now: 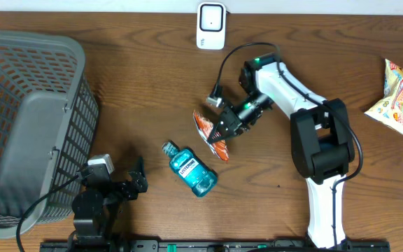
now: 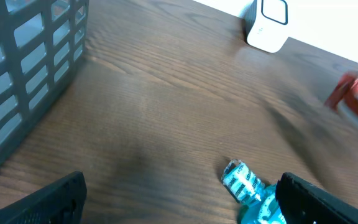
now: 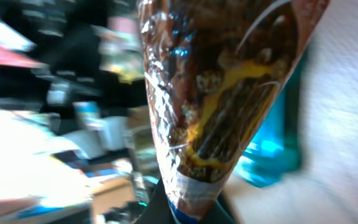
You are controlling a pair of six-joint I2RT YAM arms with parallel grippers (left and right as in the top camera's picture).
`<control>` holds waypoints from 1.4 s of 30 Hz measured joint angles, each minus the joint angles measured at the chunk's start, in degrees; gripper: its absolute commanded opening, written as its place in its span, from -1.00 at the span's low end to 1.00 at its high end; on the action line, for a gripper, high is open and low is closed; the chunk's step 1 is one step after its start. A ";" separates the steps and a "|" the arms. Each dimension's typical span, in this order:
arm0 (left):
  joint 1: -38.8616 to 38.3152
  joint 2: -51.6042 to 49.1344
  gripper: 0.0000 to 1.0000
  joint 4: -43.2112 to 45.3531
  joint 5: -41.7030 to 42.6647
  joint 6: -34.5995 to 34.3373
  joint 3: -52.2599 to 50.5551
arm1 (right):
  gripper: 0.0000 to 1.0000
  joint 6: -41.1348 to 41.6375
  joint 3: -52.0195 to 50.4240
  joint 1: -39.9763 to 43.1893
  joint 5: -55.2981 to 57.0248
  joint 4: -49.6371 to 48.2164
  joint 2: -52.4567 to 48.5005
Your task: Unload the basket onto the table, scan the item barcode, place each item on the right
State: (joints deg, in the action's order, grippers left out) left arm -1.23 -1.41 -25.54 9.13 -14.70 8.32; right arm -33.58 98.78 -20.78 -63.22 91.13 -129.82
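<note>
My right gripper (image 1: 223, 129) clamped tight on orange snack packet (image 1: 218, 149); my left gripper (image 2: 180, 186) spread wide above table (image 1: 131, 84), holding nothing.

**Open wood in the middle, obstacles around it**

A wide strip of bare table (image 1: 138, 84) lies between the grey basket (image 1: 82, 105) on the left and the white scanner (image 1: 210, 26) at the far edge; a gripper can pass there. To the right of the left gripper (image 1: 140, 175), whose jaws stand apart, the blue bottle (image 1: 193, 173) lies on its side and blocks the way. Just beyond it the right gripper (image 1: 224, 127) holds the snack packet (image 1: 203, 123) near the centre. Snack bags (image 1: 395, 94) occupy the right edge.
</note>
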 measured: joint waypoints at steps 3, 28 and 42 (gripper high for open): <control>0.00 0.00 0.95 0.00 0.00 0.00 0.00 | -0.97 -3.04 0.02 0.20 -6.51 3.61 -0.02; 0.00 0.00 0.95 0.00 0.00 0.00 0.00 | -0.28 15.39 0.07 -2.05 11.67 -29.86 -0.11; 0.00 0.00 0.96 0.00 0.00 0.00 0.00 | -0.98 35.56 12.61 -3.48 39.58 -22.93 -0.09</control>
State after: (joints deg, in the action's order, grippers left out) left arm -1.23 -1.41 -25.54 9.13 -14.70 8.32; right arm 1.98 111.39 -24.25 -23.64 68.20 -129.91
